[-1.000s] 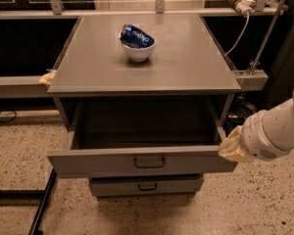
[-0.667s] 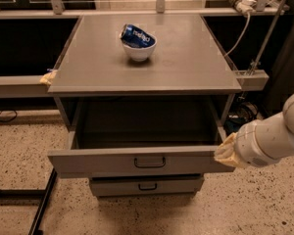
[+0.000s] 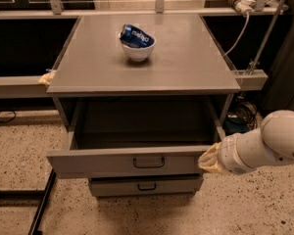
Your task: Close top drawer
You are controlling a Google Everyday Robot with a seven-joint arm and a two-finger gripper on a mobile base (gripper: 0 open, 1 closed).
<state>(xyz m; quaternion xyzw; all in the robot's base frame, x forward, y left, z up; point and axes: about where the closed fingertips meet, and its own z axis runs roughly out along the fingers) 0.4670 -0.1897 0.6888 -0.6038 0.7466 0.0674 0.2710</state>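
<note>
The top drawer (image 3: pixel 127 161) of a grey metal cabinet stands pulled out, its inside dark and bare. Its flat front panel has a dark loop handle (image 3: pixel 148 162) in the middle. My gripper (image 3: pixel 209 160) comes in from the right on a white arm (image 3: pixel 264 146) and sits at the right end of the drawer's front panel, at or touching its edge.
A white bowl (image 3: pixel 137 50) holding a blue can (image 3: pixel 135 35) sits on the cabinet top (image 3: pixel 186 62). A lower drawer (image 3: pixel 146 186) shows below. A rail with cables (image 3: pixel 240 28) runs behind at right. Speckled floor (image 3: pixel 19 141) lies on both sides.
My arm has dropped a little and moved left, bringing the gripper from beside the drawer's right corner onto the front panel's right end. The drawer looks as far out as before.
</note>
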